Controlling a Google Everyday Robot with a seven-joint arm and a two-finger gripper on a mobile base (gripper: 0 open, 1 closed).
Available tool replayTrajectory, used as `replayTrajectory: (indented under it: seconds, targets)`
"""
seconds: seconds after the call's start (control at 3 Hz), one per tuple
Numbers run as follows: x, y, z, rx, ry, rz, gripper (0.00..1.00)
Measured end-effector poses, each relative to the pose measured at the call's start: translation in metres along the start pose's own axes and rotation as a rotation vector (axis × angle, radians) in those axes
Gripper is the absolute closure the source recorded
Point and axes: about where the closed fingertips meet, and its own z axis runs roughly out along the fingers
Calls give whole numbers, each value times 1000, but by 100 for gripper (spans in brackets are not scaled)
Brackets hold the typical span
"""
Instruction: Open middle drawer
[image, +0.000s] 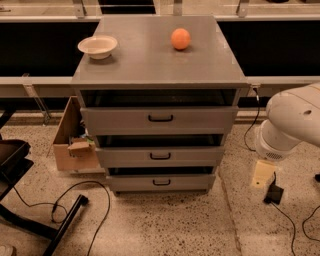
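Three drawer fronts stack in the cabinet (150, 65); the middle drawer (125, 157) carries a handle (160, 156) lying along 3–9 o'clock. The gripper (263, 173) hangs low at right, well apart, its jaws wide open; the handle lies toward its 9 o'clock.

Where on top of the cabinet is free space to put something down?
The cabinet top is bare between the bowl and the orange, and across its whole front half. The back part is busier. The gripper hangs low, right of the middle drawer.
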Motion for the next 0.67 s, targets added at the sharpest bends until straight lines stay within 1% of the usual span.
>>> replayTrajectory:
  seconds: [0.33,0.67]
  targets:
    - [-2,-1,0,6,-1,-3,0]
    - [-22,4,23,1,-41,-29,0]
